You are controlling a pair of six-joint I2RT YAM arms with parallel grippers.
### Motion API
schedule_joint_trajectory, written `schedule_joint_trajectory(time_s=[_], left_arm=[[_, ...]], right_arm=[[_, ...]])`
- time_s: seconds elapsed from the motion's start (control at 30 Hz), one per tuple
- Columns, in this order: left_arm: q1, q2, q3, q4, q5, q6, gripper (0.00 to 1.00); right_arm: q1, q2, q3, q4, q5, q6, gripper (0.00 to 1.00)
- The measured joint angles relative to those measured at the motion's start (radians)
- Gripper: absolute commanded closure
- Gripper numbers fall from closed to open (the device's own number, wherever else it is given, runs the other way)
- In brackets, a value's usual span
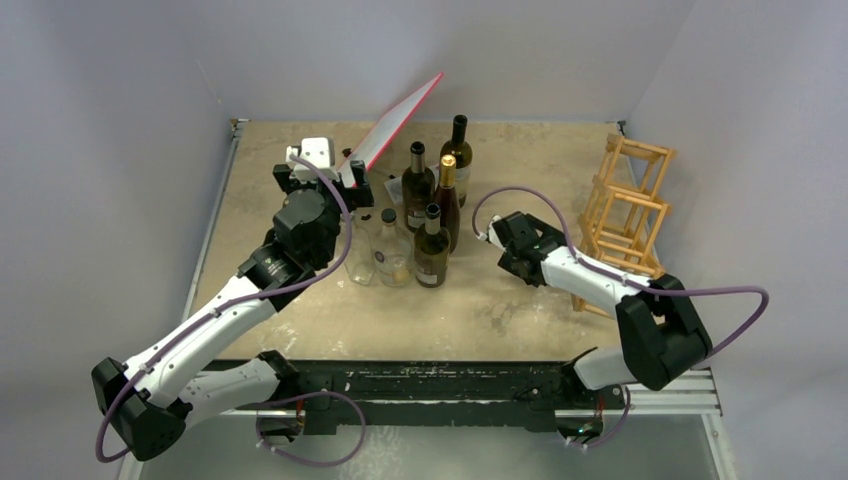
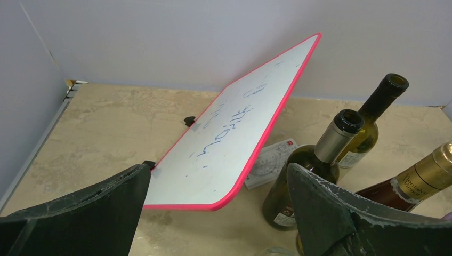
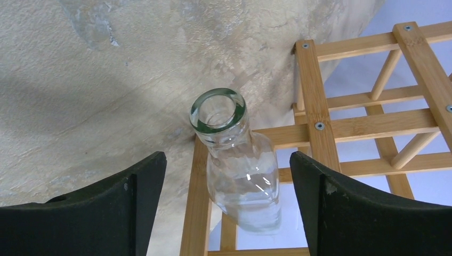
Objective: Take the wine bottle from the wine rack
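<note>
**Student:** In the right wrist view, what did the right gripper point(image 3: 226, 154) have hold of?

**Instructor:** Nothing. Its two dark fingers point(image 3: 133, 208) stood wide apart and bare. The neck of the clear bottle point(image 3: 240, 170) showed in the gap between them, farther off and untouched.

**Student:** How did the bottle lie?

**Instructor:** Its mouth end was nearest the gripper, and its long axis ran away from it into a cell of the wine rack point(image 3: 315, 106). The rack's wooden bars framed the body, and the table point(image 3: 80, 80) lay behind. The fingers thus straddled the line of the neck, so a straight advance and a close would probably meet the glass just below the lip.

**Student:** And the other arm?

**Instructor:** The left gripper point(image 2: 217, 168), also fully spread and empty, faced a red-edged board point(image 2: 240, 133) and some standing bottles point(image 2: 330, 144), well apart from the rack. The right arm was plainly the nearer.
</note>
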Motion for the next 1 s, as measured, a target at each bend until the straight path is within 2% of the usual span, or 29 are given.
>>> schedule_joint_trajectory(time_s=[0.07,0.37,0.77,1.0], left_arm=[[0.0,0.003,0.0,0.0,0.0,0.0,0.0],[0.0,0.004,0.0,0.0,0.0,0.0,0.0],[0.0,0.004,0.0,0.0,0.0,0.0,0.0],[0.0,0.003,0.0,0.0,0.0,0.0,0.0]], right_arm=[[-0.001,0.001,-0.008,0.005,0.0,-0.005,0.19],[-0.024,0.053,-0.009,0.035,0.015,-0.009,0.26],[-0.041,0.131,-0.009,0.14,0.06,-0.026,0.55],[-0.041,0.131,-0.009,0.15,0.074,-0.064,0.67]])
